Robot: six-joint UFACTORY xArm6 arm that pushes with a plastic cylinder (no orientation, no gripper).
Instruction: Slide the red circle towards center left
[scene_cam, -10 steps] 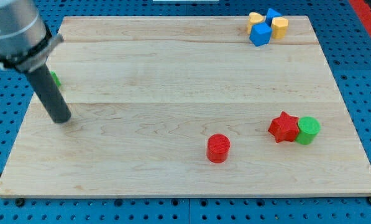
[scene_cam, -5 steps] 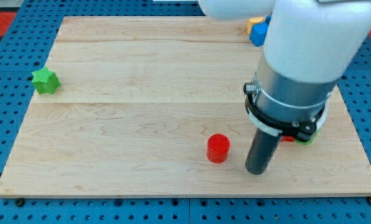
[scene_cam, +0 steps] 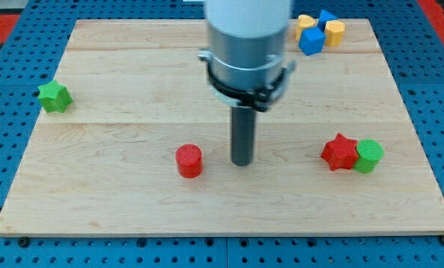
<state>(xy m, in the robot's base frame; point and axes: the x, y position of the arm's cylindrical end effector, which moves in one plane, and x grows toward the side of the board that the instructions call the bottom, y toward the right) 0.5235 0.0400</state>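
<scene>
At the far left of the frame a green star sits on the left edge of the wooden board, partly over the blue pegboard. From there bare wood runs rightward and down to the red circle, which stands in the lower middle of the frame, left of the board's middle and a little in from the bottom edge; nothing lies between it and the left edge. It is a short upright cylinder with its flat round top facing up, so it has no long axis along the board and no facing direction. Just to its right, apart from it with a strip of wood between, my tip rests on the board; the arm carries only this rod, no claw to open or close. Further right, a red star touches a green cylinder near the right edge. In the upper right corner, blue and yellow blocks cluster against the top edge
</scene>
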